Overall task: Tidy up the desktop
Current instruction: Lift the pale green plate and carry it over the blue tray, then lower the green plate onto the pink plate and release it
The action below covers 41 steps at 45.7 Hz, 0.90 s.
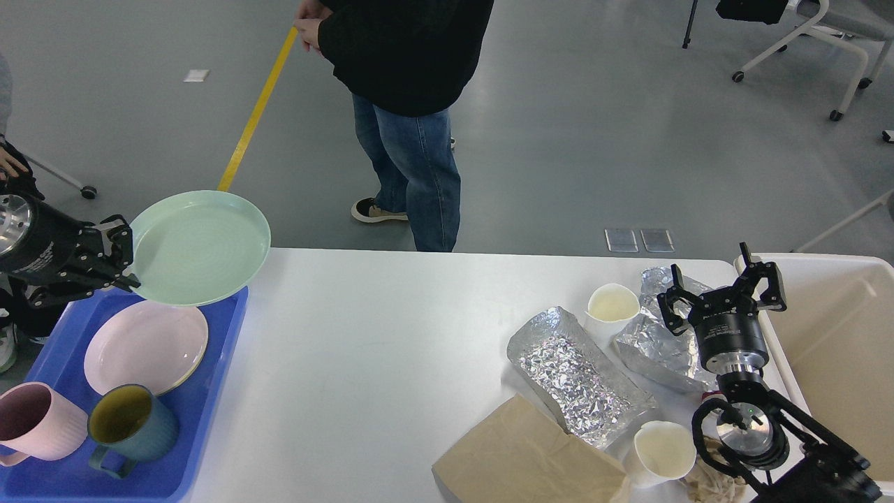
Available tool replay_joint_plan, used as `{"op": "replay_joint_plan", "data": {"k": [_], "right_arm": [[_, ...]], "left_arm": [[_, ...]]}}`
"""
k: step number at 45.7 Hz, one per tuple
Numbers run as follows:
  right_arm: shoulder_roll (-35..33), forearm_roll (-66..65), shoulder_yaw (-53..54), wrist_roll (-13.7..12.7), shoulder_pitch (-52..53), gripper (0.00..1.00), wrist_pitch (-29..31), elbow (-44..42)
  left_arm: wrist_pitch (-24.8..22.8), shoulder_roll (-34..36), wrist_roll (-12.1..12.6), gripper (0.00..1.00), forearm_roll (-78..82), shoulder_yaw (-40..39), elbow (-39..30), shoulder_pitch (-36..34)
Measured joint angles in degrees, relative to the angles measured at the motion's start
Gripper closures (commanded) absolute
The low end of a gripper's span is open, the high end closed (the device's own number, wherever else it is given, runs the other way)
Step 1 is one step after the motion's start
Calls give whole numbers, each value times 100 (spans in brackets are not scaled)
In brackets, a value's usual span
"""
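Note:
The white desktop (370, 363) fills the middle of the head view. My left gripper (124, 257) is shut on the rim of a mint green plate (199, 246) and holds it in the air above the far end of the blue tray (216, 363). My right gripper (719, 297) is open and empty, above a crumpled foil sheet (653, 342) at the desktop's right end. Near it lie a foil tray (576, 374), a brown paper bag (527, 457) and two white paper cups (612, 305) (660, 450).
The blue tray holds a pink plate (145, 346), a pink mug (35, 423) and a dark teal mug (129, 423). A cream bin (838, 349) stands at the right edge. A person (408, 105) stands behind the table. Crumpled paper (709, 482) lies by my right arm.

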Motion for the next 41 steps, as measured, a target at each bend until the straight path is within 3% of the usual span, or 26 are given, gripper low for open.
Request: {"op": "replay_joint_plan", "data": {"k": [11,18,30,41], "right_arm": [[-2,0,0,0,0,0,0,0],[-1,0,0,0,0,0,0,0],[0,0,0,0,0,0,0,0],[0,0,0,0,0,0,0,0]], "left_arm": [[-4,680,455,100,972,-1838,1535,2047],[15,679,544,100,1136,-2603,2333,3165],[233,397,529,100,1153,-3162,3134,4092],[589,109,541,100,1163,-3281,3278,4374]]}}
